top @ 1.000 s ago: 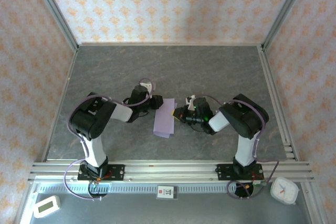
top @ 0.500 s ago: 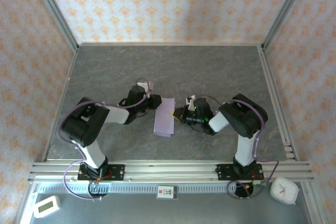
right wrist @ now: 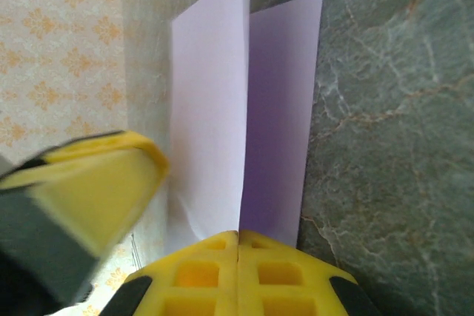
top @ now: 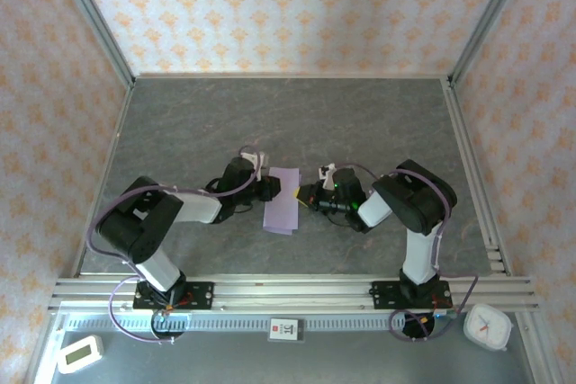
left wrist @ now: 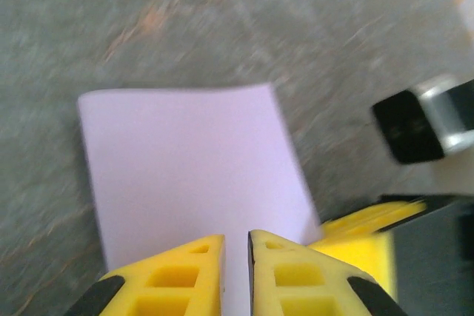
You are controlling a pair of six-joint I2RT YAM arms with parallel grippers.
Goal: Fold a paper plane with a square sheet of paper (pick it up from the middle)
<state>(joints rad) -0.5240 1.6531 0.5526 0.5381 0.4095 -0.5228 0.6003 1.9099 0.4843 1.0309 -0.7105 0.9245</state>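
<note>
**Left gripper slides down to the sheet's 9 o'clock edge**

Left gripper (top: 273, 188) now sits a little nearer the bases than a second ago. Its arm has sunk lower and stretched flatter. The right gripper (top: 304, 197) and the pale lilac sheet of paper (top: 283, 206) lie where they were. The sheet, doubled into a slim rectangle, rests at the middle of the grey marbled table (top: 360, 123). The left gripper is at its 9 o'clock edge and the right gripper at its 3 o'clock edge.

In the right wrist view the right jaws are clenched on the sheet. One layer lifts upright out of the pinch while the other lies flat. In the left wrist view the left fingers stand almost together, with a thin slit between them, over the sheet's near edge. Whether they nip the paper cannot be told.

The step in hand looks like setting the next fold. It would go best with the right grip kept firm as an anchor. The left gripper should work low and slowly along its edge, so the layers stay matched. A sideways tug could drag the sheet or tear it at the pinch. The two sets of yellow fingers are close across the narrow paper, so they risk knocking each other.

Open table runs from 10 to 2 o'clock, well clear up to the patterned wall (top: 288, 6). At 6 o'clock the aluminium rail (top: 288, 287) is nearer, and the arms' own elbows fill 8 and 4 o'clock.
</note>
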